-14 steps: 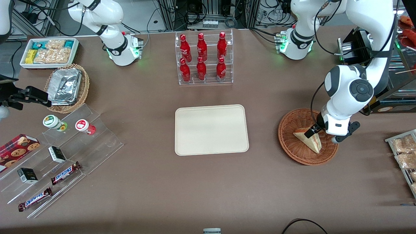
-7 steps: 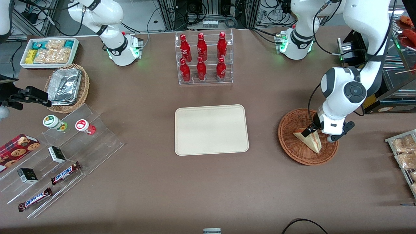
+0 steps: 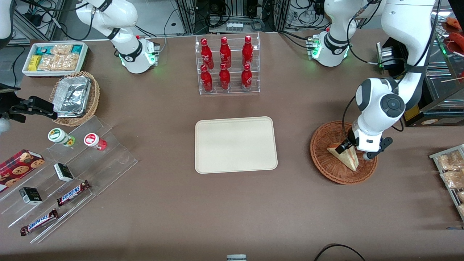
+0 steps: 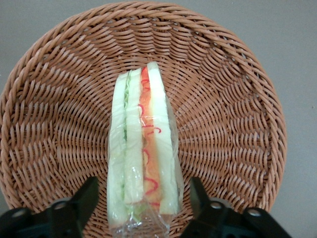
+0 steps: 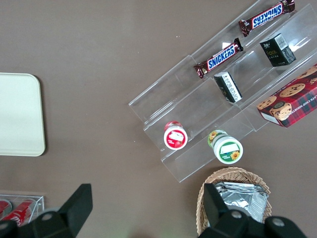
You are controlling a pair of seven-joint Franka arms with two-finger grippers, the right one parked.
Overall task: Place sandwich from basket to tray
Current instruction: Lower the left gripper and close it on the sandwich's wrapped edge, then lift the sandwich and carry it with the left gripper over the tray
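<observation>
Brown table, sandwich in basket, gripper jaws astride

In the front view the arm's white wrist covers the gripper, so you see only one dark finger to its right and one over the sandwich, whose upper end is hidden under it. The same wrist hides the basket rim on the working arm's side. In the wrist view the fingers are cut off by the frame edge, as is the sandwich's wrapped end between them, but you can tell that they do not touch it. At the front view's right edge a rack of packets is cropped; at its left edge the cookie box runs out of frame.
</observation>
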